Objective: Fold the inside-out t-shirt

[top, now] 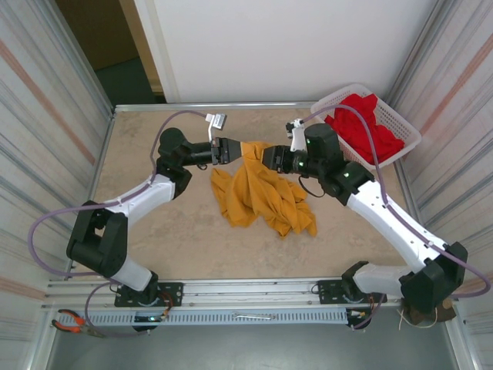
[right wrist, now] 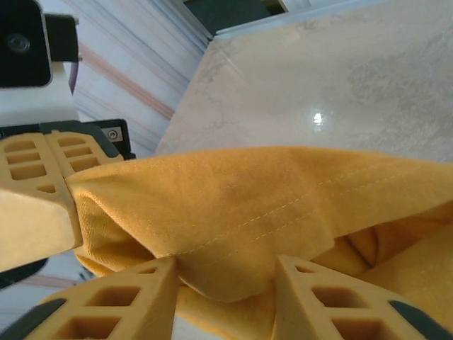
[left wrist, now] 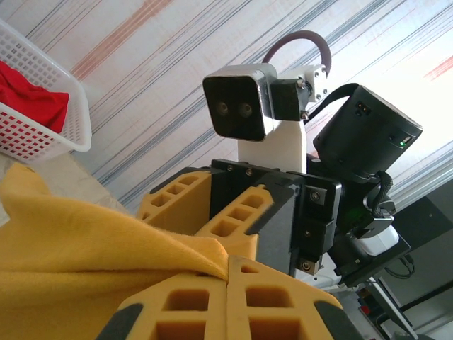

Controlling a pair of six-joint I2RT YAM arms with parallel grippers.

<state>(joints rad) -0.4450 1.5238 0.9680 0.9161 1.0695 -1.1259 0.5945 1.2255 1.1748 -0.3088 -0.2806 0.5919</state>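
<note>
The mustard-yellow inside-out t-shirt point(top: 262, 196) is held up by one bunched edge at mid-table, and the rest hangs crumpled onto the table. My left gripper point(top: 235, 150) is shut on that edge; in the left wrist view its fingertips point(left wrist: 230, 273) pinch the cloth point(left wrist: 85, 248) tight. My right gripper point(top: 266, 158) faces it from the right, nearly touching. In the right wrist view its jaws point(right wrist: 226, 273) stand apart, with a stitched hem of the t-shirt point(right wrist: 248, 198) drooping between them. The left gripper's fingers point(right wrist: 35, 170) are at the left of that view.
A white basket point(top: 400, 127) holding a red garment point(top: 366, 123) sits at the back right corner, close behind the right arm. Corrugated walls close both table sides. Orange-handled pliers point(top: 73, 322) lie on the front rail at the left.
</note>
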